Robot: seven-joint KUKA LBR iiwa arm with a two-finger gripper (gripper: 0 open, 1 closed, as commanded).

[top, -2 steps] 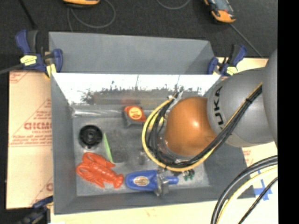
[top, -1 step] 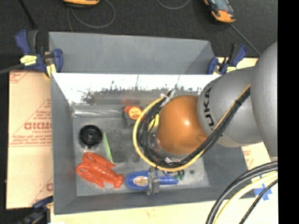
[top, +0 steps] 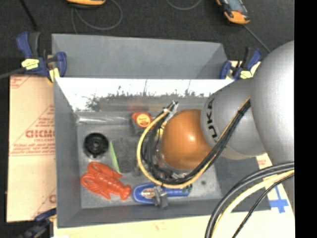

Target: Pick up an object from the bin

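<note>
Looks down from above and slightly to one side onto the grey sheet-metal bin. Sits near enough to take in the whole rim plus some dark floor around. Catches the bulky silver-grey robot arm at right.

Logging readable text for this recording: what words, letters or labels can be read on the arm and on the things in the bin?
"UKA": dark letters on the grey arm link, running along it; the word's start is cut off.
Orange round cap at the back of the bin: it carries a pale mark, too blurred to read.
Nothing readable on the other things lying there.
</note>
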